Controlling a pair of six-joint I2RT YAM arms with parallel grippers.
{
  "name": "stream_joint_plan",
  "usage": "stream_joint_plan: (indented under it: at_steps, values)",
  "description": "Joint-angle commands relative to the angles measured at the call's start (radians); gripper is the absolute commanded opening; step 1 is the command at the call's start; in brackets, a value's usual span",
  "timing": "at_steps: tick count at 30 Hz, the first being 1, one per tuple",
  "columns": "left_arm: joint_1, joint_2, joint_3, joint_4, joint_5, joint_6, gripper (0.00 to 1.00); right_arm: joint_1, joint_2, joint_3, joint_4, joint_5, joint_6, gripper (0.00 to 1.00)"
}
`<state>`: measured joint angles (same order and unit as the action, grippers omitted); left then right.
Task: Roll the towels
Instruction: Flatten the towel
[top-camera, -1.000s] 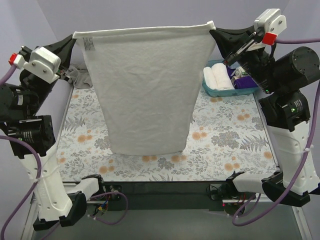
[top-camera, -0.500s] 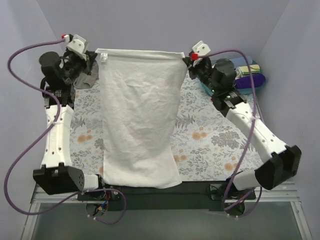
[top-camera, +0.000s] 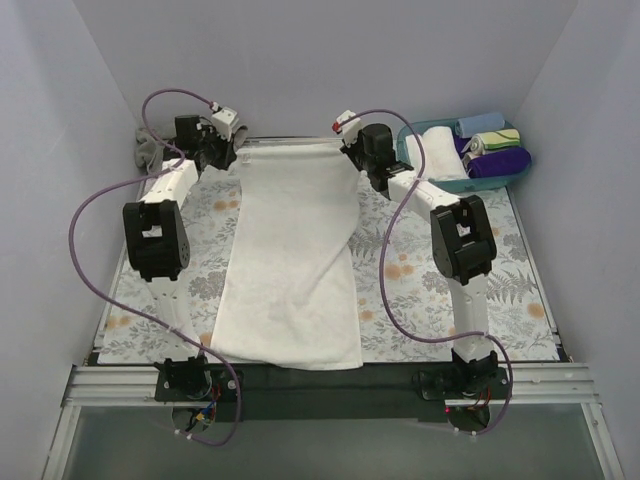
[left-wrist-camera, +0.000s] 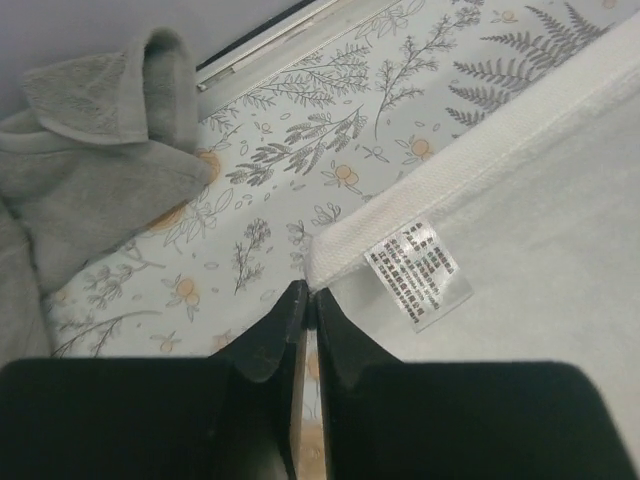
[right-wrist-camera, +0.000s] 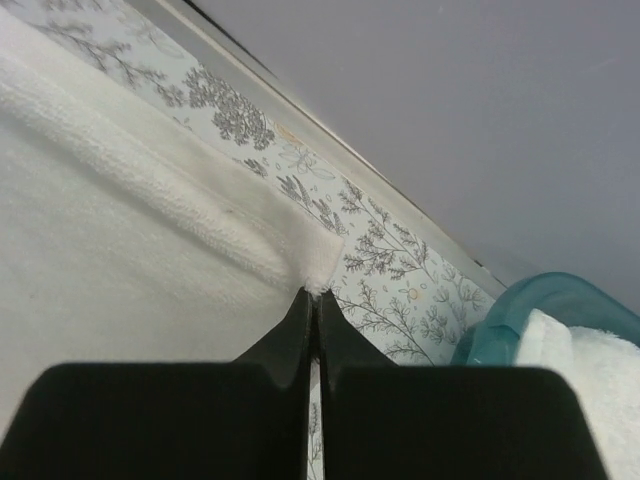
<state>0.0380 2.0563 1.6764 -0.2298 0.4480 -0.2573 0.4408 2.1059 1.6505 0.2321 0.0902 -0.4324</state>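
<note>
Far-left corner: the grey-beige towel (left-wrist-camera: 90, 170) is just a crumpled heap, not rolled. The left gripper (left-wrist-camera: 308, 298) is pinched tight on the white towel (top-camera: 295, 250) at its far-left corner, right by the care label (left-wrist-camera: 418, 272). The right gripper (right-wrist-camera: 314, 295) is clamped on the other far corner. The towel is only partly down on the table (top-camera: 450, 290), its far edge still held up, zero rolling yet. The teal basket (right-wrist-camera: 560, 300) holds a few rolls (top-camera: 437, 150), so partway, I reckon.
</note>
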Motion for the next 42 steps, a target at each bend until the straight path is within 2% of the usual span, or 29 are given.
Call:
stream_joint_plan:
  at_steps: [1,2,4,5,6,8,10,11,12,14,15,16,20,24,27,31,33,38,41,42]
  values:
    - [0.022,0.141,0.231,-0.121,-0.078,0.026,0.13,-0.068,0.084,0.176,-0.135,0.142,-0.051,0.01]
    - [0.023,0.178,0.309,-0.141,-0.072,0.029,0.22,-0.07,0.147,0.233,-0.196,0.141,-0.046,0.04]
    - [0.017,0.209,0.359,-0.202,-0.062,0.058,0.5,-0.076,0.195,0.364,-0.377,0.128,-0.029,0.24]
    - [0.017,0.209,0.387,-0.236,-0.06,0.069,0.6,-0.08,0.213,0.389,-0.419,0.126,-0.019,0.43]
    - [0.017,0.208,0.44,-0.325,-0.063,0.079,0.64,-0.079,0.21,0.397,-0.447,0.132,-0.02,0.52]
    - [0.019,0.167,0.457,-0.417,-0.074,0.13,0.65,-0.088,0.172,0.382,-0.5,0.137,-0.025,0.66]
    - [0.017,0.048,0.375,-0.537,-0.042,0.209,0.65,-0.093,0.128,0.342,-0.542,0.096,-0.034,0.72]
    - [0.017,-0.022,0.299,-0.557,-0.011,0.231,0.65,-0.091,0.079,0.325,-0.554,0.067,-0.043,0.74]
    - [0.013,-0.085,0.154,-0.583,0.053,0.252,0.64,-0.091,0.056,0.316,-0.595,0.031,-0.048,0.75]
    - [-0.018,-0.259,0.007,-0.624,0.069,0.359,0.61,-0.091,0.02,0.327,-0.663,-0.108,-0.052,0.72]
    - [-0.032,-0.304,-0.051,-0.691,0.073,0.39,0.55,-0.086,0.013,0.333,-0.7,-0.166,-0.066,0.69]
    - [-0.102,-0.352,-0.172,-0.725,0.072,0.42,0.52,-0.082,0.008,0.336,-0.755,-0.253,-0.075,0.65]
    - [-0.208,-0.526,-0.412,-0.87,0.121,0.461,0.4,-0.039,0.055,0.376,-0.846,-0.323,-0.104,0.43]
    - [-0.292,-0.582,-0.547,-0.875,0.089,0.452,0.34,0.002,0.135,0.416,-0.884,-0.326,-0.083,0.34]
    - [-0.352,-0.567,-0.619,-0.847,0.028,0.432,0.34,0.007,0.203,0.445,-0.884,-0.308,-0.072,0.31]
    - [-0.369,-0.503,-0.672,-0.809,-0.038,0.409,0.31,0.007,0.267,0.451,-0.884,-0.251,-0.089,0.28]
    - [-0.368,-0.461,-0.681,-0.783,-0.121,0.392,0.29,0.009,0.279,0.436,-0.883,-0.231,-0.106,0.26]
    - [-0.356,-0.365,-0.661,-0.772,-0.235,0.388,0.27,0.006,0.231,0.28,-0.881,-0.193,-0.135,0.23]
    - [-0.299,-0.317,-0.624,-0.77,-0.288,0.411,0.26,0.003,0.171,0.139,-0.887,-0.173,-0.149,0.2]
    - [-0.247,-0.299,-0.61,-0.766,-0.307,0.421,0.26,0.003,0.152,0.103,-0.896,-0.168,-0.152,0.19]
